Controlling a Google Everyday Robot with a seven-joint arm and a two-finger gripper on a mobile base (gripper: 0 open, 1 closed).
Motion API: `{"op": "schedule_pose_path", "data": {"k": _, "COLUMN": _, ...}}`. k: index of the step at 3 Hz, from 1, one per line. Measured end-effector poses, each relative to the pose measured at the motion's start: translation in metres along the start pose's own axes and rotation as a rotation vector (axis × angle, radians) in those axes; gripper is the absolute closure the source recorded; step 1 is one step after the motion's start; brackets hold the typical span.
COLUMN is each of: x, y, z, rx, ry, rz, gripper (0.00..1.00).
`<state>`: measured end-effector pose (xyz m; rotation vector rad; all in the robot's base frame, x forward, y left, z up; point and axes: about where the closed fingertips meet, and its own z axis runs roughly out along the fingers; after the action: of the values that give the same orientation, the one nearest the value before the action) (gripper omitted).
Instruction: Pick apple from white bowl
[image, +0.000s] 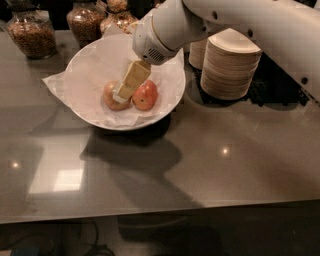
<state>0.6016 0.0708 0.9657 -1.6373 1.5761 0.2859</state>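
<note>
**Two apples side by side: risk of taking the wrong one**

The robot's cream-coloured two-finger gripper (122, 91) reaches into the large shallow white bowl (95, 70) from about 1 o'clock, its tip low over the fruit. Whether it is open or closed cannot be told here.

The small round yellow-gold apple (111, 100) lies in the bowl's lower half, at about 8 o'clock from the gripper tip and seemingly touching it. The redder apple of like size (146, 95) sits just beside the tip at 3 o'clock.

Likely hazards:
- With the apples so close, the grip could shut on the redder one, or on both.
- A glancing contact could roll the round apple away toward 9 o'clock.
- The crumpled white paper lining (55, 82) could get pinched and lift with the fruit.
- Too hard a downward push might slide the bowl across the smooth grey table (225, 165).
</note>
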Motion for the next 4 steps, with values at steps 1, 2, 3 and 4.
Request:
{"op": "schedule_pose_path", "data": {"k": 1, "x": 0.005, "y": 0.003, "z": 0.021, "rx": -0.045, "ry": 0.006, "rz": 0.030, "gripper": 0.02}}
{"op": "schedule_pose_path", "data": {"k": 2, "x": 0.013, "y": 0.008, "z": 0.038, "rx": -0.095, "ry": 0.019, "rz": 0.060, "gripper": 0.14}}
{"op": "schedule_pose_path", "data": {"k": 3, "x": 0.019, "y": 0.009, "z": 0.053, "rx": -0.133, "ry": 0.024, "rz": 0.075, "gripper": 0.23}}
{"op": "schedule_pose_path", "data": {"k": 4, "x": 0.023, "y": 0.009, "z": 0.065, "rx": -0.158, "ry": 0.025, "rz": 0.063, "gripper": 0.22}}
